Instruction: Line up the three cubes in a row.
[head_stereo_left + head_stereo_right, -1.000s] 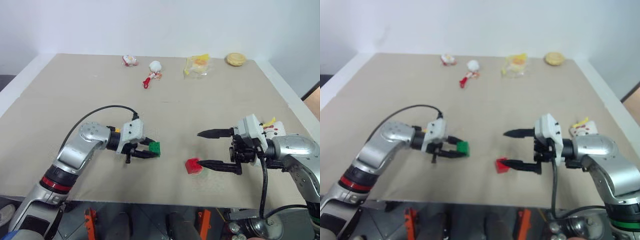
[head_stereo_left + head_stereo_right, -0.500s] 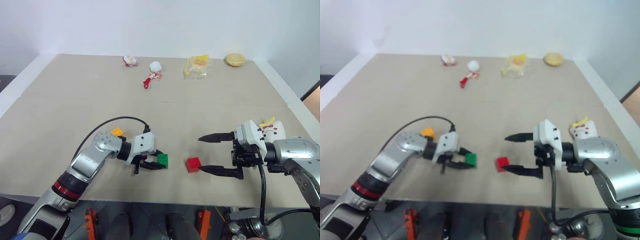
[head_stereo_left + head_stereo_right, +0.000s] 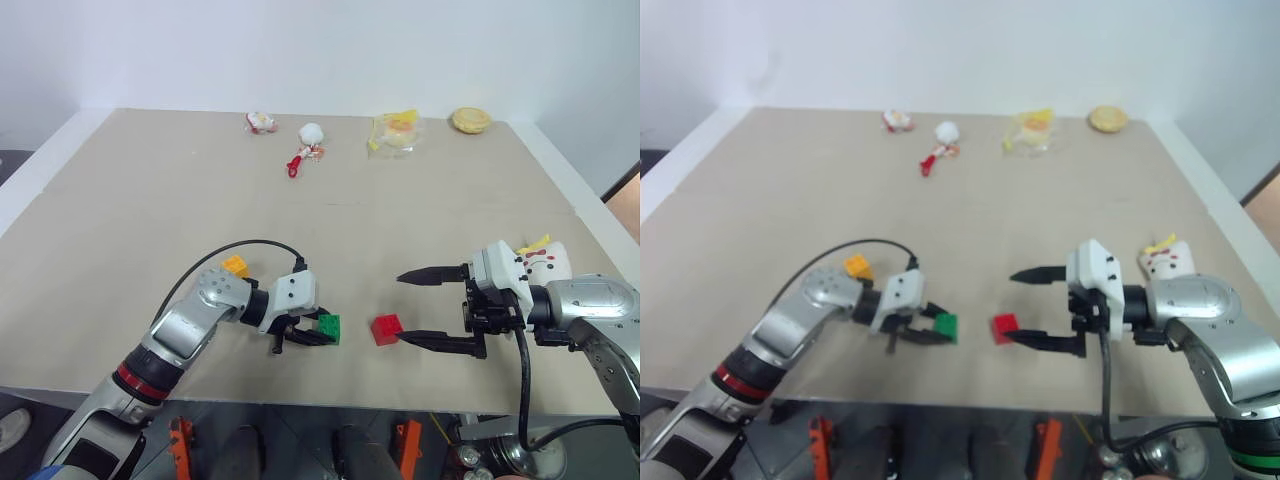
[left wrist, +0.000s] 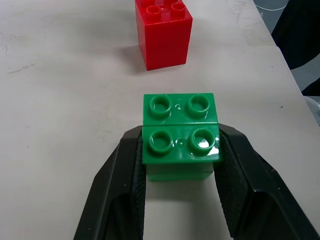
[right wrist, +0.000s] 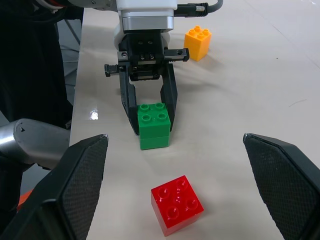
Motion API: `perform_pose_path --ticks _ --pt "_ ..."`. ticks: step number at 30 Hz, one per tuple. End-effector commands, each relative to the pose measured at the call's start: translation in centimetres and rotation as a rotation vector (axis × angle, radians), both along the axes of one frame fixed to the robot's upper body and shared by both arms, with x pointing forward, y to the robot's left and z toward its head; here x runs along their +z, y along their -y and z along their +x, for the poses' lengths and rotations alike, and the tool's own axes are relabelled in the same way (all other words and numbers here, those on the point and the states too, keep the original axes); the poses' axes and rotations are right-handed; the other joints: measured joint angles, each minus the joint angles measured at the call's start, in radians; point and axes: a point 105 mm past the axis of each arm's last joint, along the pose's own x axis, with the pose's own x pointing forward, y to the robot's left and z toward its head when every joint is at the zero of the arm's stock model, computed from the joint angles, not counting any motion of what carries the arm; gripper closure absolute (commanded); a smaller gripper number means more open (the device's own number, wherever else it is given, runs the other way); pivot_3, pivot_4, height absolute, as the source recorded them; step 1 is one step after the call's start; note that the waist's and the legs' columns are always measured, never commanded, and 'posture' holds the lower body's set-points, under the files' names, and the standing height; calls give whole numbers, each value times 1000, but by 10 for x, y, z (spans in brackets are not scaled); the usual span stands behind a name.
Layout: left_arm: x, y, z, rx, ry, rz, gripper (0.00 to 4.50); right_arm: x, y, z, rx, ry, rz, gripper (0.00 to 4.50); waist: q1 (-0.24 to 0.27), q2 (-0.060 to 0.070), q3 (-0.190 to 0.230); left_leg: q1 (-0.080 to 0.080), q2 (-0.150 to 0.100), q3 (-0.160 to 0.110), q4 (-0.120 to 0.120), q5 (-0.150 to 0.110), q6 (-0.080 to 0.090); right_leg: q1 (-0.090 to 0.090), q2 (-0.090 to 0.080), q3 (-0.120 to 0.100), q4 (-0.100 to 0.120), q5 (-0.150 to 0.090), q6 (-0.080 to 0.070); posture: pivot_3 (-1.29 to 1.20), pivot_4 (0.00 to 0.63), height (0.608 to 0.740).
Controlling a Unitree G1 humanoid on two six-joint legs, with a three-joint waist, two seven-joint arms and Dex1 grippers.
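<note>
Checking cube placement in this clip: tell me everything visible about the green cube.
The green cube is a small glossy plastic building block with four round studs on top. It sits upright on the tan table, between the left gripper fingers, whose pads flank its sides. The red cube stands close beside it, apart.

green cube (image 4: 180, 134) between left hand (image 4: 181, 195) fingers, on table (image 4: 60, 100) | red cube (image 4: 163, 31) beyond, apart
</note>
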Motion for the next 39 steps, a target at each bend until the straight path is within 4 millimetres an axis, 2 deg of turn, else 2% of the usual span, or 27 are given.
perform_pose_path --ticks 1,5,7,11,14,17,21,27,34,39 --pt "0 1 0 1 -1 4 1572 9 3 0 -7 44 -11 0 0 0 0 0 0 0 0 0 0 0 0 0 0 0 0 0 150 738" --pt "3 0 -1 -2 3 7 156 10 3 0 -4 44 -8 0 0 0 0 0 0 0 0 0 0 0 0 0 0 0 0 0 150 738" --pt "14 1 -1 4 3 -25 69 12 3 -1 1 39 5 0 0 0 0 0 0 0 0 0 0 0 0 0 0 0 0 0 150 738" --pt "49 0 -5 26 -29 -155 69 19 0 -4 14 32 53 0 0 0 0 -1 0 0 0 0 0 0 0 0 0 0 0 0 150 738" --pt "84 -16 -5 105 -36 -277 69 35 -5 -6 27 40 147 0 -2 -1 0 -1 0 0 0 0 0 0 0 0 0 0 0 0 150 738" --pt "97 -42 12 286 28 -300 69 43 -10 1 -1 72 191 0 -3 -1 0 1 1 -1 0 0 0 0 1 0 2 0 0 0 150 738" --pt "90 -89 30 481 69 -242 69 45 -23 12 -4 74 212 0 -5 -1 1 2 1 -1 0 0 0 0 2 0 2 1 -1 0 150 738" --pt "65 -129 37 562 66 -144 69 42 -36 20 49 67 212 0 2 -3 2 0 1 -1 0 0 0 -2 1 0 2 0 -1 0 150 738" --pt "52 -147 58 610 52 -131 69 40 -38 21 64 68 202 0 3 -4 2 -1 1 0 -1 0 0 -2 0 -1 2 -1 -2 0 150 738" --pt "30 -141 64 579 12 -87 69 40 -38 19 57 70 200 0 1 -4 2 0 1 0 -3 0 0 -2 0 -1 2 -1 -2 0 150 738"
